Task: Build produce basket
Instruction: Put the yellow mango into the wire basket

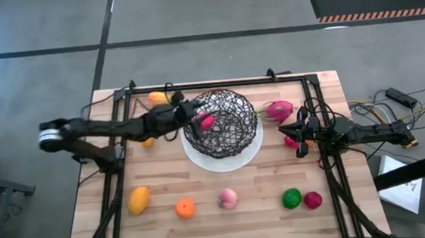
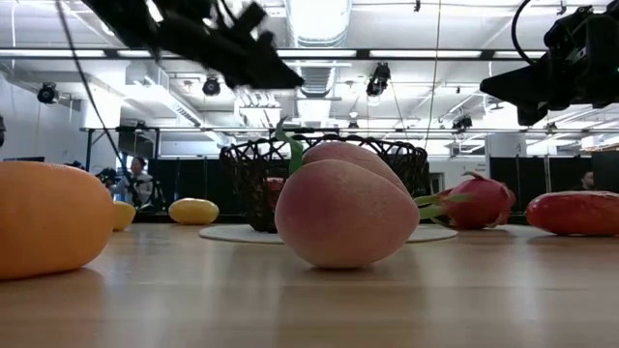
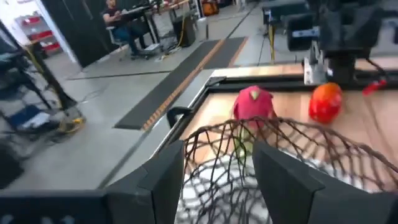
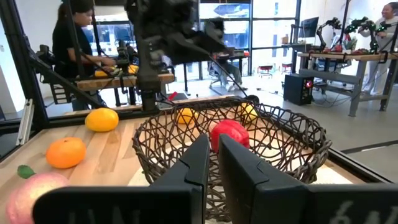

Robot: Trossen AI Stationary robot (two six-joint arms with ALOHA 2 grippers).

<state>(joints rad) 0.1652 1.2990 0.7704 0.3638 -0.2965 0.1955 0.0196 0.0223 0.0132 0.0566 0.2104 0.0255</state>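
Take the basket (image 1: 220,124) as your landmark; it sits on a white plate (image 1: 199,159) at the middle of the table (image 1: 324,87). Nearest you, well in front of the basket, a row of produce waits: a yellow piece (image 1: 138,200), an orange (image 1: 185,208), a peach (image 1: 228,199), a green piece (image 1: 292,199) and a magenta one (image 1: 312,199). None of these is in the basket yet.

Your left gripper (image 1: 191,114) hovers over the basket's left rim, its fingers spread with nothing between them. A red piece (image 4: 229,133) lies inside the basket below it. If you pull back low from here, a finger may catch the wire mesh and drag the basket off the plate.

Your right gripper (image 1: 299,132) waits just right of the basket with its fingers nearly together, holding nothing. A pink dragon fruit (image 1: 278,111) lies beside the basket's right rim, and a red piece (image 1: 289,140) just by the gripper. Descend with the fingers that narrow and you will probably knock either piece away, not grip it.

Farther back, left of the basket, an orange-yellow piece (image 1: 158,99) rests near the table's far edge, where a careless nudge could roll it off.
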